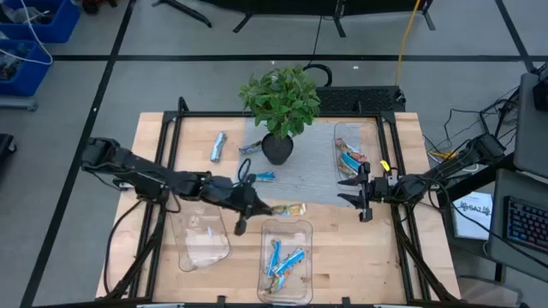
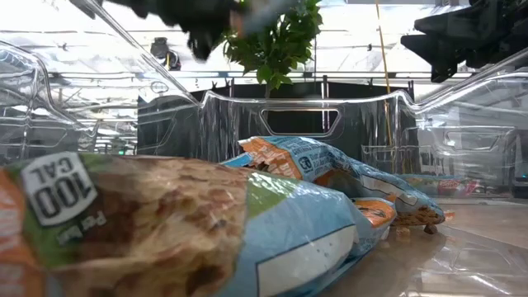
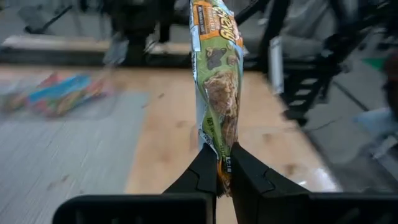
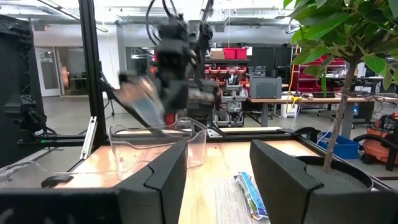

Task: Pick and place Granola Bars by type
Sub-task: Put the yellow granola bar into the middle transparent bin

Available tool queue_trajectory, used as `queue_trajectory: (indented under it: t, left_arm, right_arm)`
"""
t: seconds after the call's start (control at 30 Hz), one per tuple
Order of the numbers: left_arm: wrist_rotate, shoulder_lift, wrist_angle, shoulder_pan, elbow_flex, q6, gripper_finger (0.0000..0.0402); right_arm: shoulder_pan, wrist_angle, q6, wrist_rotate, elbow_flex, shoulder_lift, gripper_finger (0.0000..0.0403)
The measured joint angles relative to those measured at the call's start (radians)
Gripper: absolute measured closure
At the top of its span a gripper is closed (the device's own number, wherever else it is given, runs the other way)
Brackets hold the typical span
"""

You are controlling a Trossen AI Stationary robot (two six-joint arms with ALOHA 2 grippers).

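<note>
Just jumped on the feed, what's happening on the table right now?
The left gripper has its jaws shut on a green-and-orange granola bar, near the front middle tray, which holds blue bars. The right gripper waits with jaws open beside the right-hand tray. Another tray sits front left.

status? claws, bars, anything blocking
Left claw shut on green granola bar, beside front tray. Right claw open, idle by right tray. Blue bars in front tray. Nothing blocking visible.
</note>
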Motion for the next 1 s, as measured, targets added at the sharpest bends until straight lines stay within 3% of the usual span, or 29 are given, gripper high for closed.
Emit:
queue_trajectory:
  t: [0.17,0.37,0.67,1.0]
  left_arm:
    - [-0.06,0.002,-0.223,-0.085,0.123,-0.018,0.0379]
    - [-0.1,0.088,-0.493,-0.168,0.283,-0.114,0.038]
    - [-0.065,0.246,-0.537,-0.232,0.377,-0.181,0.0382]
    - [0.018,0.388,-0.484,-0.179,0.379,-0.238,0.0382]
  right_arm:
    - [0.0,0.0,0.0,0.0,0.0,0.0,0.0236]
    - [0.0,0.004,0.0,0.0,0.0,0.0,0.0236]
    - [0.0,0.015,0.002,-0.003,0.0,0.0,0.0236]
    - [0.0,0.017,0.005,-0.003,0.0,0.0,0.0236]
